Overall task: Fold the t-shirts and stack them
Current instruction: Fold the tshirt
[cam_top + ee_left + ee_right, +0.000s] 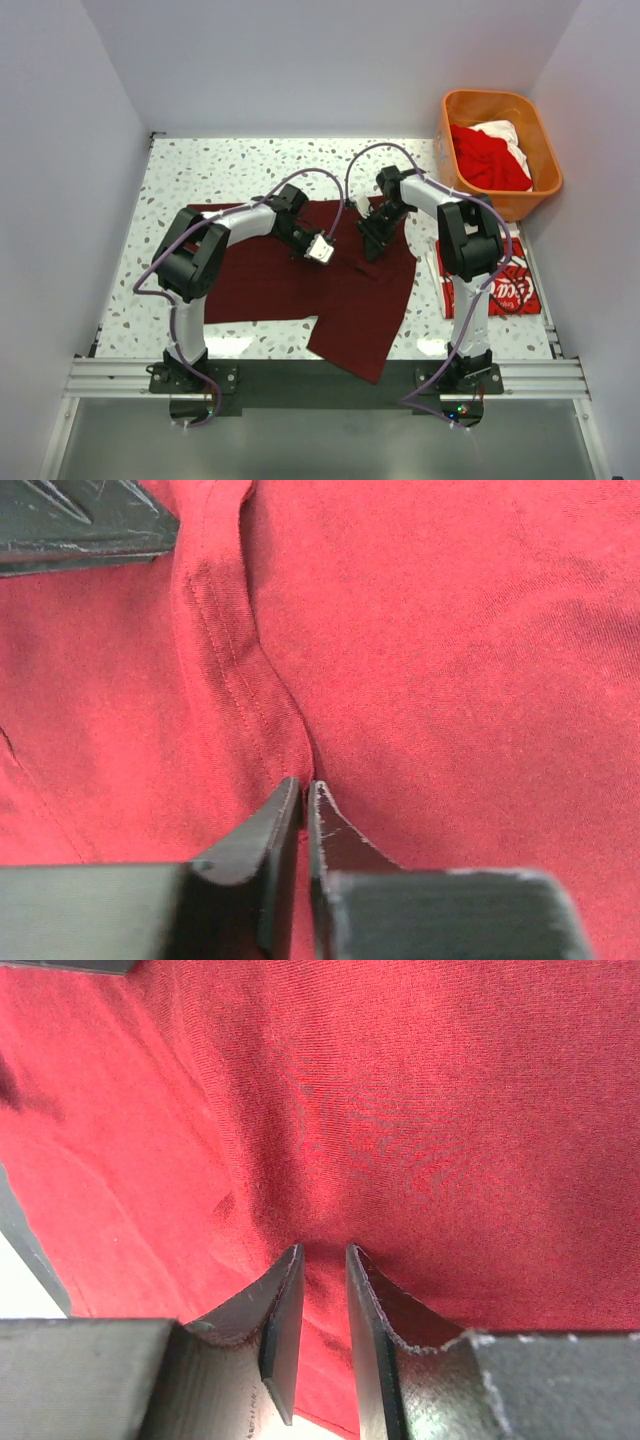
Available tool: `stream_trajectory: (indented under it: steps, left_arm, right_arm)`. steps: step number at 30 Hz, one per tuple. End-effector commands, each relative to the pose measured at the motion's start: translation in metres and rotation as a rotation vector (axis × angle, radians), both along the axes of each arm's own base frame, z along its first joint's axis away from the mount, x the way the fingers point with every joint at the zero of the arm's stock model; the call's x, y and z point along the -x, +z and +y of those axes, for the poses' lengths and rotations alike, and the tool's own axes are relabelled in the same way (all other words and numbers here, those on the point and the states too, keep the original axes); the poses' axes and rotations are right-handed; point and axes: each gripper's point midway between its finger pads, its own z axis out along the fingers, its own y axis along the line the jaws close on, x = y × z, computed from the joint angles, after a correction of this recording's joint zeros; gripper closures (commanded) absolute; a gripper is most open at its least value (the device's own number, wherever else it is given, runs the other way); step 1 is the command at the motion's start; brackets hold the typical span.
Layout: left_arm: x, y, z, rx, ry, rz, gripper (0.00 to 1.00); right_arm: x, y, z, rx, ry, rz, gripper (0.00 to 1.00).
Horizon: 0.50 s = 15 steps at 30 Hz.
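A dark maroon t-shirt (262, 282) lies spread on the table, one part hanging over the near edge. My left gripper (318, 250) is down on its middle; in the left wrist view its jaws (303, 786) are shut on a raised fold of the maroon cloth (450, 630) beside a stitched seam. My right gripper (373, 246) is down on the shirt's right part; in the right wrist view its jaws (325, 1256) are nearly together with a small gap between them, the cloth (450, 1110) loose beneath. A folded red Coca-Cola shirt (503, 287) lies at the right.
An orange basket (545, 150) at the back right holds a red shirt (487, 160) and a white one (503, 130). White walls close in the table on the left, back and right. The metal rail (320, 375) runs along the near edge.
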Motion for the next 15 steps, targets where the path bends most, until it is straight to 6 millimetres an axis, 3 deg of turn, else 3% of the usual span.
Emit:
stream_trajectory:
  steps: [1, 2, 7, 15]
  left_arm:
    - [-0.001, 0.012, -0.006, 0.030, -0.043, -0.018, 0.90]
    - [0.000, 0.014, -0.007, 0.041, -0.048, -0.014, 0.95]
    - [0.015, 0.033, -0.006, 0.069, -0.100, 0.005, 1.00]
    - [0.032, 0.027, 0.008, 0.034, -0.137, 0.069, 1.00]
  right_arm:
    - [0.000, -0.008, -0.010, 0.054, -0.001, -0.004, 0.72]
    - [0.000, -0.008, -0.010, 0.057, -0.001, -0.003, 0.72]
    - [-0.001, -0.011, -0.014, 0.080, 0.002, -0.007, 0.73]
    - [-0.003, -0.011, -0.020, 0.104, 0.013, -0.025, 0.72]
